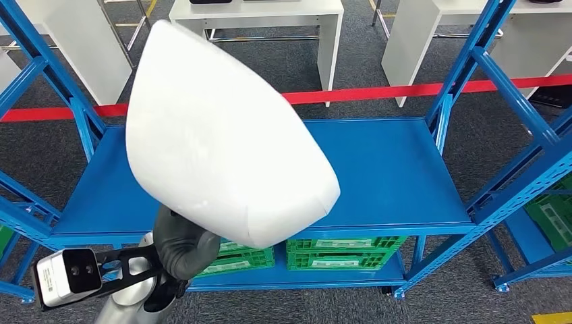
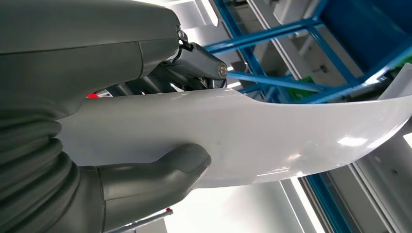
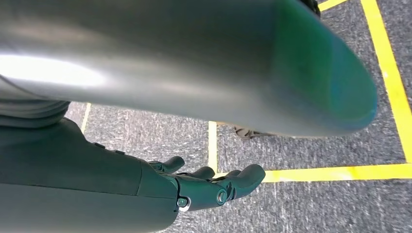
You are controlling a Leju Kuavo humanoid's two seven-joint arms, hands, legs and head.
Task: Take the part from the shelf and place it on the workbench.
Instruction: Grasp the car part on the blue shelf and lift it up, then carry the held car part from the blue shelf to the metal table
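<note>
Holding the large white curved glossy plastic panel (image 1: 222, 135) up off the blue steel shelf deck (image 1: 398, 175), my left hand (image 1: 181, 248) grips it at its lower edge, at about 7 o'clock of the panel in the head view. In the left wrist view the thick grey thumb (image 2: 160, 174) presses one face and the dark fingers (image 2: 194, 63) clamp the other. The right hand (image 3: 214, 187) hangs over grey carpet (image 3: 311, 204) with yellow floor lines (image 3: 340, 172), its fingers loosely extended, apart, holding nothing.

Risks as I judge them:
- One-handed grip near one edge, with most of the panel beyond it; the slick surface could pivot or slip through the pinch.
- Panel blocks much of my head view; turning for the workbench, I could clip the blue upright (image 1: 465, 67) at 2 o'clock.
- No workbench identified yet; the white tables (image 1: 270, 20) at 12 o'clock may be it, cannot tell.
</note>
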